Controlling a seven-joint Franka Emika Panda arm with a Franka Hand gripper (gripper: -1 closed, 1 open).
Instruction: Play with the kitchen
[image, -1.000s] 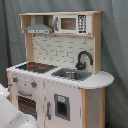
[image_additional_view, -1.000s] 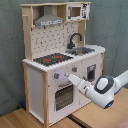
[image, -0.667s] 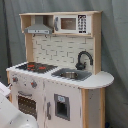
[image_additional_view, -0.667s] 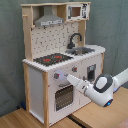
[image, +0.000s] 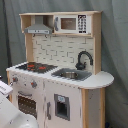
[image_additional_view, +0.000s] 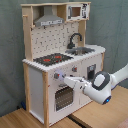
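In the second exterior view, the robot arm (image_additional_view: 107, 84) enters from the second exterior view's right and reaches across the front of the kitchen (image_additional_view: 60, 65). The arm is white, with a rounded wrist joint bearing a blue mark low on its side. The gripper (image_additional_view: 66, 78) sits at the arm's tip, directly in front of the upper front panel, just below the stovetop edge and beside the knobs (image_additional_view: 56, 76). The gripper is apart; whether it touches the panel cannot be told. In the first exterior view, only a white part of the arm (image: 12, 114) shows at the lower left corner, in front of the oven side.

The kitchen stands on a wooden floor (image_additional_view: 20, 119) in the second exterior view, against a grey-green curtain (image_additional_view: 10, 55). The front holds a windowed oven door (image_additional_view: 64, 96) below the knobs and a second door with a small dark window (image: 61, 106) beside it.

On the worktop (image: 97, 79), the black stovetop (image: 35, 66) with red burners lies on the first exterior view's left. The steel sink (image: 70, 74) lies to its right, with the black faucet (image: 83, 59) arching upright behind it. The worktop ends in a rounded white extension.

Behind the worktop rises a tiled back panel (image: 57, 50). Above it, the grey hood (image: 38, 27) hangs over the stovetop, and a microwave (image: 71, 23) with a keypad sits beside the hood under the top shelf.
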